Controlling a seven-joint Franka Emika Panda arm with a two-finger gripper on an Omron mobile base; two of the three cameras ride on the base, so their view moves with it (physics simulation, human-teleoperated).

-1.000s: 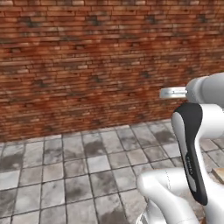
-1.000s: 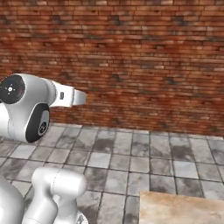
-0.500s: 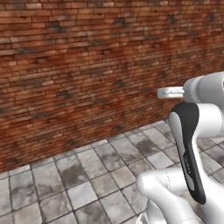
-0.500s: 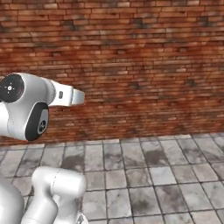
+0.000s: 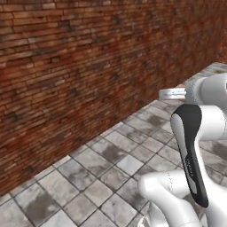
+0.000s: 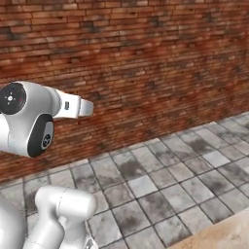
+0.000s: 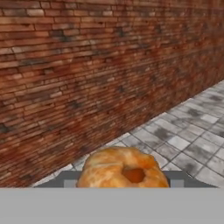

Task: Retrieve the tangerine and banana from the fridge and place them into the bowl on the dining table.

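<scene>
The tangerine, round and orange with a dark dimple, sits at the bottom of the hand view. My gripper is shut on it, a grey finger showing on each side. A beige corner of the dining table shows at the lower right of the right base view. My arm is folded close above the base, its white hand end pointing toward the brick wall. The banana, the fridge and the bowl are out of view.
A long red brick wall runs across ahead. Grey stone floor tiles lie between it and the base.
The whole picture has swung as the base drives and turns, so wall and floor now run at a slant. The table corner is back at the right base view's lower right. The tangerine stays gripped.
</scene>
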